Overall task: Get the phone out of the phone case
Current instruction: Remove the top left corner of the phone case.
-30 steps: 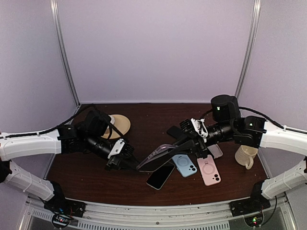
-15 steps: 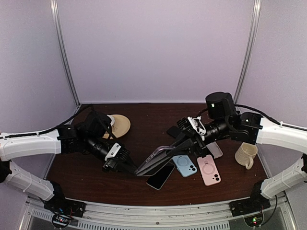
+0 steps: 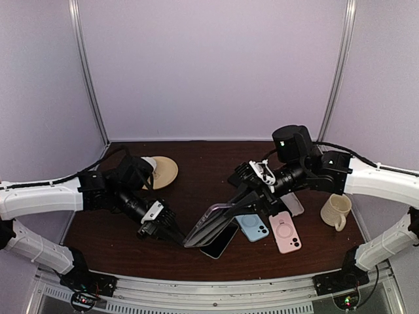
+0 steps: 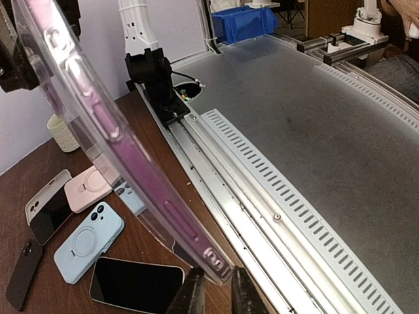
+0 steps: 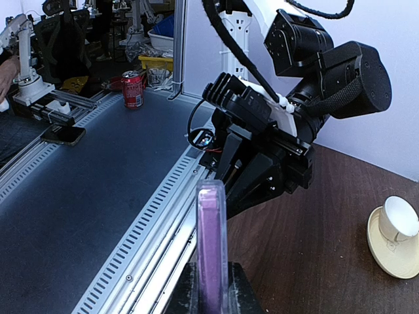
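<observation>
Left gripper (image 4: 215, 292) is pinching the low corner of the clear, purple-edged phone case (image 3: 211, 222); right gripper (image 5: 211, 278) is clamping its high end. Case is hanging over the table (image 3: 196, 163), long axis slanting up left-to-right, above a black phone (image 3: 216, 247) lying screen-up.

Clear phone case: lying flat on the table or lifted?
Lifted and tilted: the left hand and right hand pinch the clear case at opposite ends, off the table.
</observation>
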Controlling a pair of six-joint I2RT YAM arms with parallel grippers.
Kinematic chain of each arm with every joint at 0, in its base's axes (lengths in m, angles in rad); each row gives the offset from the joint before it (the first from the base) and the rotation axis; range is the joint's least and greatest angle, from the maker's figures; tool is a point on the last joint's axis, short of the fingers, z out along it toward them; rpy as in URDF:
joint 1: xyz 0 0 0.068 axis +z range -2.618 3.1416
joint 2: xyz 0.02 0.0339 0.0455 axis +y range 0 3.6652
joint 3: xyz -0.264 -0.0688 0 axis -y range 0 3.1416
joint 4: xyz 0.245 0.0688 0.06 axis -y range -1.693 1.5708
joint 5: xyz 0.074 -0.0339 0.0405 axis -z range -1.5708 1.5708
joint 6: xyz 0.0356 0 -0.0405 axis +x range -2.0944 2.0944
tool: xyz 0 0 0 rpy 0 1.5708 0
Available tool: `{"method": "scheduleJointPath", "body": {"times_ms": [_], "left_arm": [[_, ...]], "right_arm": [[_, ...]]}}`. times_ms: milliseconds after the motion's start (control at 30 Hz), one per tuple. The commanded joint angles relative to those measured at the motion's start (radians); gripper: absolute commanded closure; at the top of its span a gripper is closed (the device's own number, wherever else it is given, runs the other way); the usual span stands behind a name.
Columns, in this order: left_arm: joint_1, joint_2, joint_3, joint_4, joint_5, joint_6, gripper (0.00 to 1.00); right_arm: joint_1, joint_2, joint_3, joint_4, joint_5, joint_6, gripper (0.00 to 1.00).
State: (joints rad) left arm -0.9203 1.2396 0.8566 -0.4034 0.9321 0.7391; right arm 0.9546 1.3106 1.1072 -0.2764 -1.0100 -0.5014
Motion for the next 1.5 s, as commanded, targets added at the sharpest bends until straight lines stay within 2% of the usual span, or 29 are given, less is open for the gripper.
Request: {"method": "scheduleJointPath", "body": {"times_ms": [0,167,233,367,467,700,900,1167,1333,1467], "left_arm": [[0.002,-0.024,0.012,0.102,-0.008,0.042,0.88],[0.002,-0.031,0.008,0.100,-0.023,0.053,0.87],[0.002,-0.039,0.007,0.081,-0.028,0.069,0.81],[0.003,-0.063,0.003,0.049,-0.065,0.089,0.59],[0.002,-0.073,0.000,0.038,-0.112,0.091,0.57],[0.009,-0.076,0.006,0.044,-0.127,0.067,0.59],[0.011,-0.048,0.021,0.104,-0.127,0.001,0.69],[0.011,-0.018,0.023,0.151,-0.159,-0.043,0.69],[0.011,-0.020,0.023,0.152,-0.162,-0.039,0.88],[0.011,-0.027,0.022,0.114,-0.117,0.007,0.92]], "right_arm": [[0.042,0.013,0.045,0.045,-0.128,0.013,1.00],[0.049,0.022,0.053,0.047,-0.136,0.017,1.00],[0.049,0.013,0.053,0.033,-0.086,-0.013,1.00],[0.047,-0.040,0.024,0.037,0.084,-0.063,1.00],[0.046,-0.083,-0.004,0.065,0.167,-0.071,1.00],[0.042,-0.126,-0.026,0.061,0.261,-0.084,1.00],[0.042,-0.125,-0.047,0.125,0.279,-0.032,1.00],[0.042,-0.105,-0.059,0.207,0.275,0.023,1.00],[0.042,-0.100,-0.060,0.200,0.264,0.014,1.00],[0.042,-0.099,-0.052,0.146,0.228,-0.022,1.00]]}}
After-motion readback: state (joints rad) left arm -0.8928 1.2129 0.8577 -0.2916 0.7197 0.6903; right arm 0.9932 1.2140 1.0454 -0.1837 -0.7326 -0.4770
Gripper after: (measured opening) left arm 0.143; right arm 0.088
